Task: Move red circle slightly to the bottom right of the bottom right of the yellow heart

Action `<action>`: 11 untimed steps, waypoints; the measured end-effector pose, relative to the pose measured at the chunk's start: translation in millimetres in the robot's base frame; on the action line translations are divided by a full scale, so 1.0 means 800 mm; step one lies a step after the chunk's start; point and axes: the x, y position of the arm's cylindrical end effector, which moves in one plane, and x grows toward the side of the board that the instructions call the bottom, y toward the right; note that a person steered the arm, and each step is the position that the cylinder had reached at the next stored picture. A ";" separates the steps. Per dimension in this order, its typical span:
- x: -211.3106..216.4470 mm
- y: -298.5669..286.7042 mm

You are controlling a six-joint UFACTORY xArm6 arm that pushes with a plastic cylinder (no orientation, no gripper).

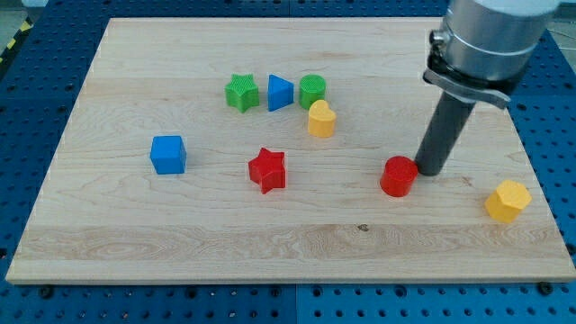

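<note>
The red circle (397,176) lies on the wooden board at the view's right of centre. The yellow heart (320,119) sits up and to the left of it, next to the green circle (312,90). My tip (428,170) rests on the board right beside the red circle's right edge, touching it or nearly so. The dark rod rises from there to the grey arm at the view's top right.
A green star (241,92) and a blue triangle (280,93) stand in a row with the green circle. A red star (267,170) sits at the centre, a blue cube (168,154) at the left, a yellow hexagon (508,200) at the far right near the board's edge (549,225).
</note>
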 end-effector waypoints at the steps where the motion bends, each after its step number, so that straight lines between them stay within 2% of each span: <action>1: 0.006 0.000; 2: 0.026 0.000; 7: 0.044 -0.001; 11: 0.025 -0.062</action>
